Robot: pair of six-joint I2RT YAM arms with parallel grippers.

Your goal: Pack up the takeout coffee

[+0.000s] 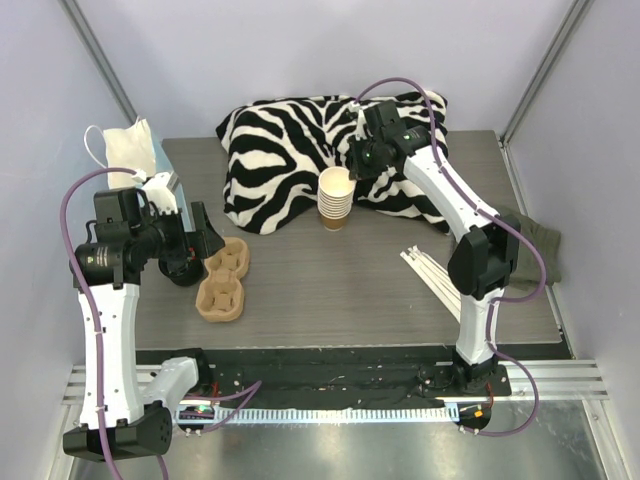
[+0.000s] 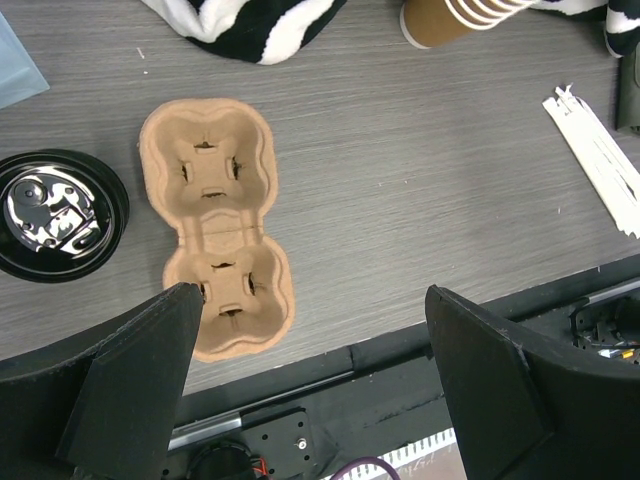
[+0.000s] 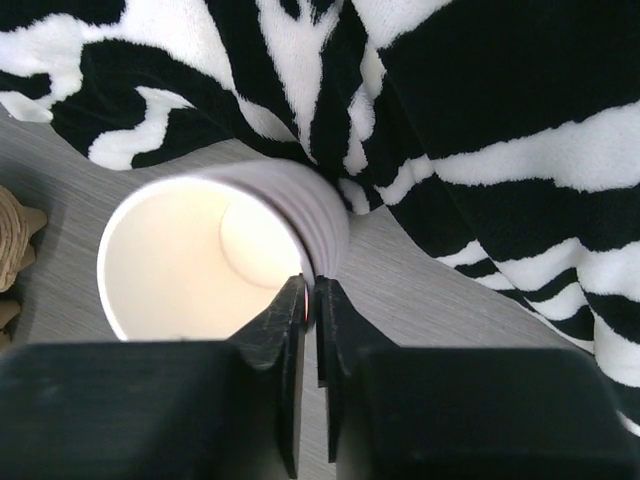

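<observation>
R hand (image 3: 313, 290) nipped on rim of top cup (image 3: 190, 260), axis vert, mouth up | L hand (image 2: 312, 300) wide

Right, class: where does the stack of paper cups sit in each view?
Top external: stack of paper cups centre, before zebra cushion.
Left wrist: top edge, right of middle.
Right wrist: lower left, rim between tips of the right tool.
Shared landmark: the zebra cushion.

The top paper cup (image 3: 170, 270) stands upright, lidless, atop the stack (image 1: 335, 212).
</observation>
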